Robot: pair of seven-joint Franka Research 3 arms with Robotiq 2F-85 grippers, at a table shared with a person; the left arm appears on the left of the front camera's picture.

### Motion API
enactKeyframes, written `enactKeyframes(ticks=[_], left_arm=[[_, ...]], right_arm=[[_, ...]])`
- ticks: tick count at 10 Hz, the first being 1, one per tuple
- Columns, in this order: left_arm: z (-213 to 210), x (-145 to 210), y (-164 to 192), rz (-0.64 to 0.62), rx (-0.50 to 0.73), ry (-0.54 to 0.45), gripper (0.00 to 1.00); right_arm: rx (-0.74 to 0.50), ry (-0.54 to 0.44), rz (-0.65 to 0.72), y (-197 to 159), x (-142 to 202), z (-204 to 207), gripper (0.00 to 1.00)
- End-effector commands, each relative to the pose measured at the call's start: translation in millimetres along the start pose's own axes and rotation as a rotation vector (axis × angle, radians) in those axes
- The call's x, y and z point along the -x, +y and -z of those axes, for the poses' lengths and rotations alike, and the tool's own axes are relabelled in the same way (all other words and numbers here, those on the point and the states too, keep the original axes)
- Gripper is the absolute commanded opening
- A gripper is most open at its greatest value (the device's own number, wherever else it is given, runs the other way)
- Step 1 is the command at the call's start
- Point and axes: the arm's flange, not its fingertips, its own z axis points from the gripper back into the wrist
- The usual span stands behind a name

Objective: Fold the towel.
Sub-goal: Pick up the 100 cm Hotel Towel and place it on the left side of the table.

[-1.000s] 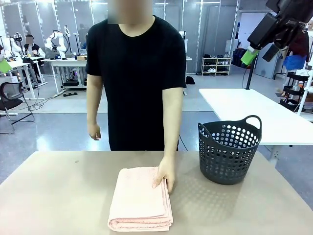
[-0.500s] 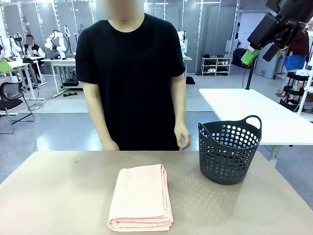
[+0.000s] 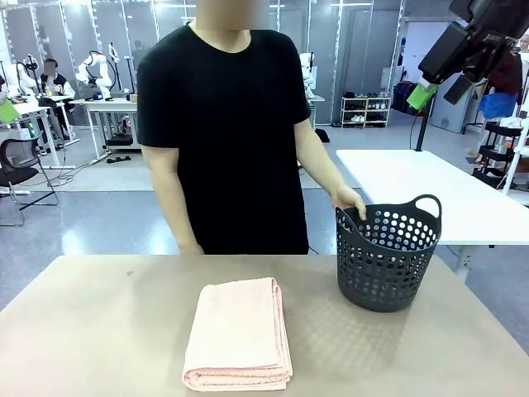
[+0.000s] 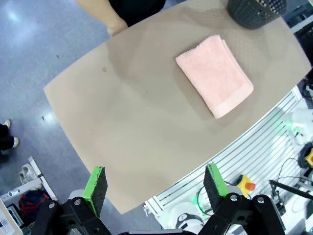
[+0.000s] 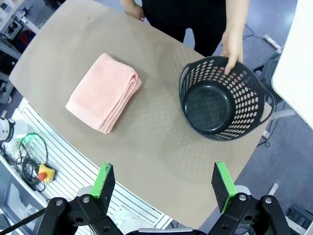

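Towel [image 3: 238, 335] lies folded flat, mid-desk [image 3: 99, 331], long axis running from robot toward person, well left of basket [image 3: 387, 256]. Both claws hang high above, well apart from it: left claw [image 4: 154, 183] wide, empty; right claw [image 5: 164, 183] wide, empty. Neither looks clearly nearer. Person's hand [image 3: 349, 200] on basket rim.

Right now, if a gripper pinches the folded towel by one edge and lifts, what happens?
The towel is soft terry in stacked layers, so it would probably sag and unfold. It looks light, though bulky. Pushed across the table, it would likely bunch up instead of sliding whole.
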Motion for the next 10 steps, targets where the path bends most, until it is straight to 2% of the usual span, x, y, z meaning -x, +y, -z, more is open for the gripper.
enactKeyframes(ticks=[1,5,7,8,10], left_arm=[[-2,-1,1,0.005,-0.001,0.001,1.0],[0,0,0,0.0,0.0,0.0,1.0],[52,-2,-2,-0.087,0.204,-0.051,1.0],[76,2,-8,-0.133,0.249,-0.078,1.0],[136,17,-27,-0.283,0.256,-0.089,1.0]], right_arm=[[0.001,0.0,0.003,-1,-1,-1,1.0],[0.001,0.0,0.003,-1,-1,-1,1.0],[0.001,0.0,0.003,-1,-1,-1,1.0],[0.001,0.0,0.003,-1,-1,-1,1.0],[0.001,0.0,0.003,-1,-1,-1,1.0]])
